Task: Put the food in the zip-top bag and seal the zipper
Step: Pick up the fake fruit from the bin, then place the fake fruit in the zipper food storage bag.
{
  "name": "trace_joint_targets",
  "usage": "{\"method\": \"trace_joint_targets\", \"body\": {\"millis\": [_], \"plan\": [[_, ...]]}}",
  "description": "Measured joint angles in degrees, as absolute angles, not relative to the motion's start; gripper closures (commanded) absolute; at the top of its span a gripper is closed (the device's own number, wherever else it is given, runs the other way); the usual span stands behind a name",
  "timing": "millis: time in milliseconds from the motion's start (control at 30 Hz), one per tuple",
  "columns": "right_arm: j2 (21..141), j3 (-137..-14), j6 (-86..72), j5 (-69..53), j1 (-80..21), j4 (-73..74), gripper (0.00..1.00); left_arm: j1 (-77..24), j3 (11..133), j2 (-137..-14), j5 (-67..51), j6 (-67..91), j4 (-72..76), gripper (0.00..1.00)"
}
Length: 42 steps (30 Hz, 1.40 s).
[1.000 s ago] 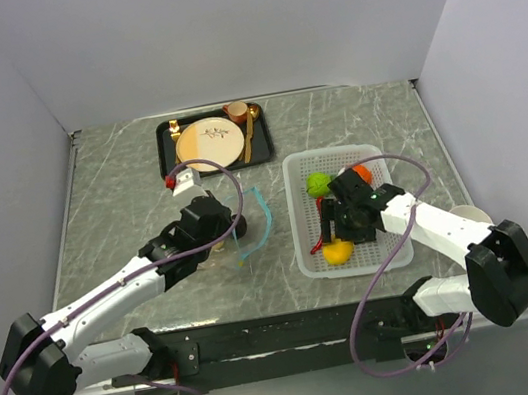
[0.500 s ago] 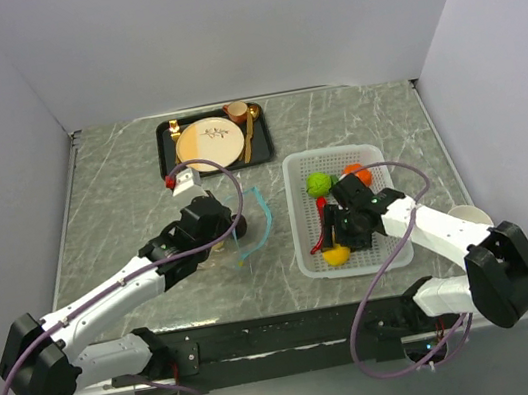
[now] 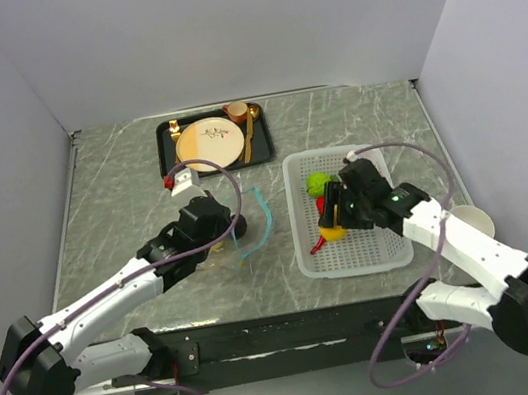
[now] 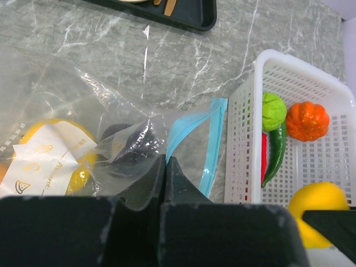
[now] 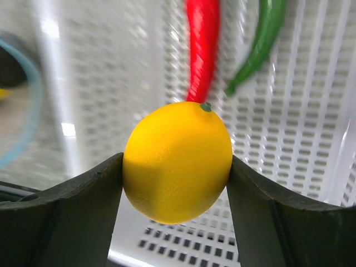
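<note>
Yellow lemon [image 5: 177, 161] snug between right jaws

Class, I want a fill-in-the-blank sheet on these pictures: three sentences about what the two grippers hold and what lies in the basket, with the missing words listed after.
1. The right gripper grips a lemon whose colour is ____.
2. The left gripper is shut on the zip-top bag, near its light ____ zipper.
3. In the white basket, the green chili lies beside a ____ chili.

Missing words: yellow; blue; red.
</note>
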State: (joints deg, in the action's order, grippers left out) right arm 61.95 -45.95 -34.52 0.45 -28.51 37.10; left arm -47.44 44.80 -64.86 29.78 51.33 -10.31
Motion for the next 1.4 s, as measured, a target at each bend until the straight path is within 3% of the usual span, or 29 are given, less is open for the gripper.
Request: {"method": "trace_joint_targets", "body": {"millis": [300,967,1400], "plan": [[58.8,-46.3,-36.6,-5.4,-28.6,27.4,0.6,-47.4,44.3,-63.2,29.8,51.5,-10.4,0.99],[82.3,-58.2,-38.6,-12.4,-40.9,11.3,0.6,-47.4,47.4,-62.5,29.6,48.6,-14.1,0.99],[92.9,-66.9,-39.4,-13.0,-45.9,8.7,0.48,-47.2,50.1,-63.4,29.8,46.2,-14.9,0.99]]}}
